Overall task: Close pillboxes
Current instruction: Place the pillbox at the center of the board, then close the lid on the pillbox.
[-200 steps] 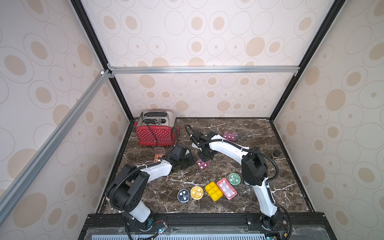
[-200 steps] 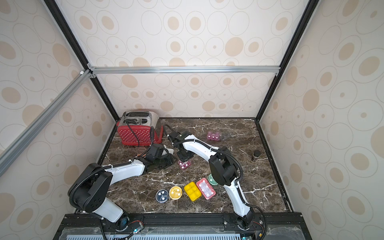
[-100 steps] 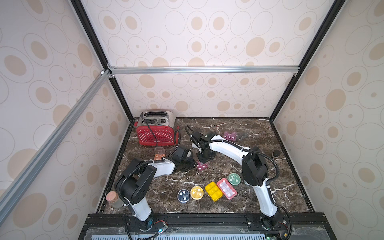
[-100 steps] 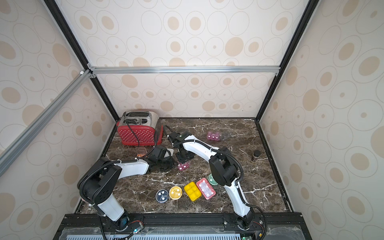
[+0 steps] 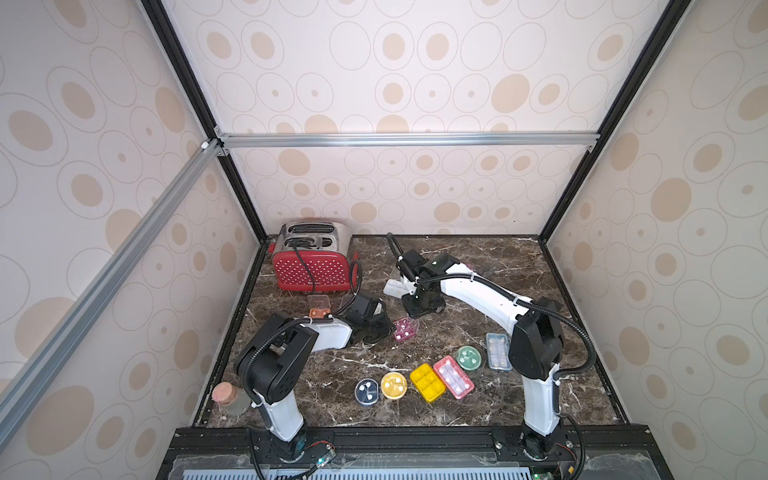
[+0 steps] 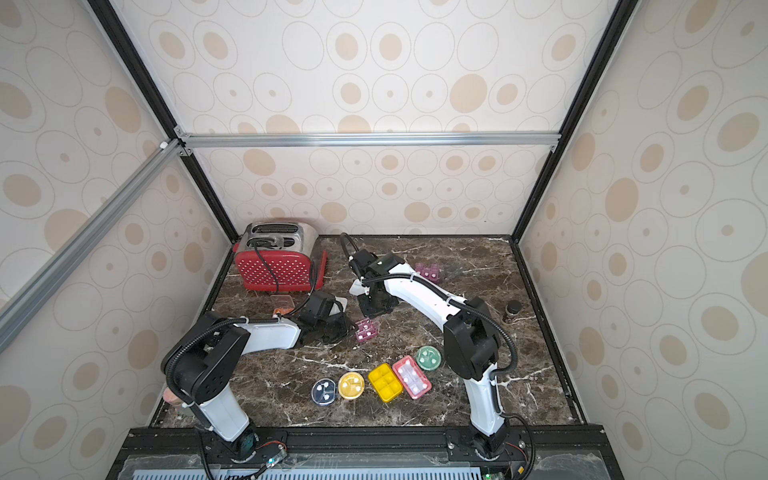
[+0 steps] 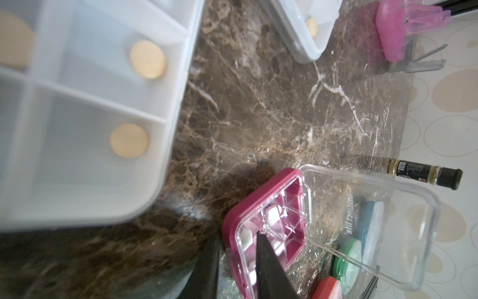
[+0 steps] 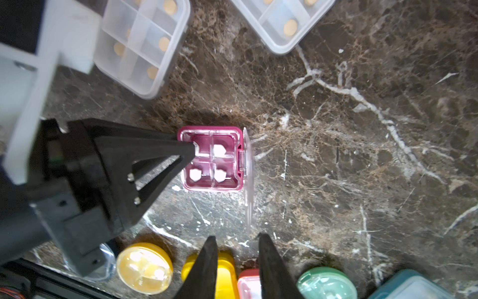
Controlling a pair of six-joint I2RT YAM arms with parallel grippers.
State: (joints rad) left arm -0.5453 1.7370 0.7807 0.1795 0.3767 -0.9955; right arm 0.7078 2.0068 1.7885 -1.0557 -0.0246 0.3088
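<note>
A small maroon pillbox [image 5: 405, 329] [image 6: 367, 329] [image 8: 212, 158] lies mid-table with white pills inside. Its clear lid [image 8: 247, 178] [image 7: 372, 222] stands upright on the hinge. My left gripper [image 5: 384, 328] [image 6: 347, 326] [image 7: 236, 246] [image 8: 192, 151] is shut on the box's near wall, one finger inside and one outside. My right gripper [image 5: 417, 313] [image 6: 376, 311] [image 8: 236, 239] hovers just behind the box, open by a narrow gap with nothing in it, close to the lid's edge. Several closed pillboxes line the front: blue round [image 5: 367, 392], yellow round [image 5: 393, 385], yellow rectangular [image 5: 427, 382], red [image 5: 453, 377], green [image 5: 469, 358], light blue [image 5: 498, 351].
Two white pillboxes [image 8: 142, 46] [image 8: 282, 23] lie open beside the maroon one. An orange pillbox [image 5: 319, 312] sits open by the red toaster [image 5: 311, 262]. A pink pillbox [image 6: 429, 271] stands at the back, a dark bottle [image 6: 512, 309] at the right, a cork-stoppered jar [image 5: 226, 399] front left.
My left arm's elbow has folded back and up, uncovering the jar, while its jaws closed onto the maroon box. The right jaws widened, then narrowed. The box has stayed put.
</note>
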